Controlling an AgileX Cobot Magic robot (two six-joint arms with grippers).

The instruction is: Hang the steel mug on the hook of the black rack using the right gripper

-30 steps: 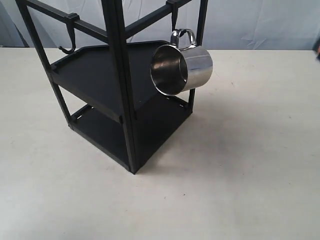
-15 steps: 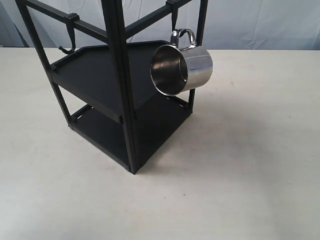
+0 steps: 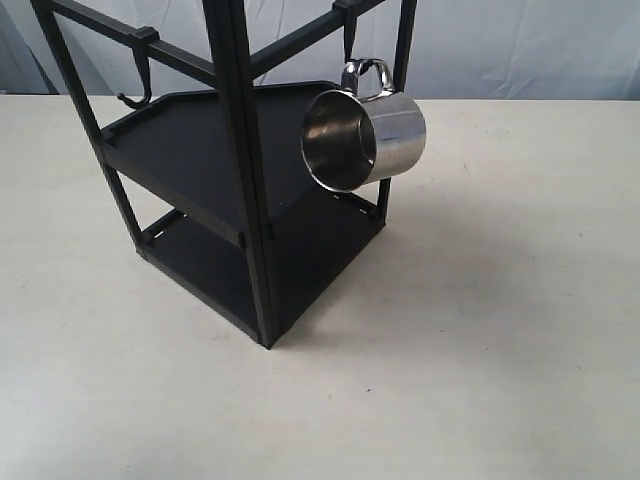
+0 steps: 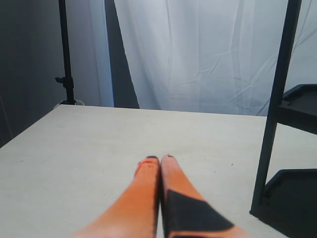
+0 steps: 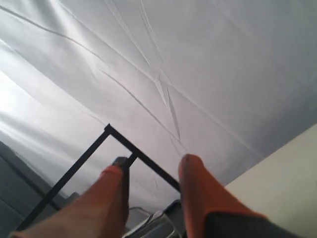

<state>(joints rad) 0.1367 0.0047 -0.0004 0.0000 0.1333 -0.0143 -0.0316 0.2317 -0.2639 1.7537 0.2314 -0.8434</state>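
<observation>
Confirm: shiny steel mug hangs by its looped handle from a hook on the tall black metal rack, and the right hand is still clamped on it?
Not quite. The shiny steel mug does hang by its handle from the small black hook on the tall black metal rack, but the right hand is open and off it, as the right wrist view shows; the exterior view shows no hand on the mug.

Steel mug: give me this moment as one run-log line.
steel mug: hanging by handle on hook of black rack | right hand: open, empty | left hand: shut, empty
</observation>
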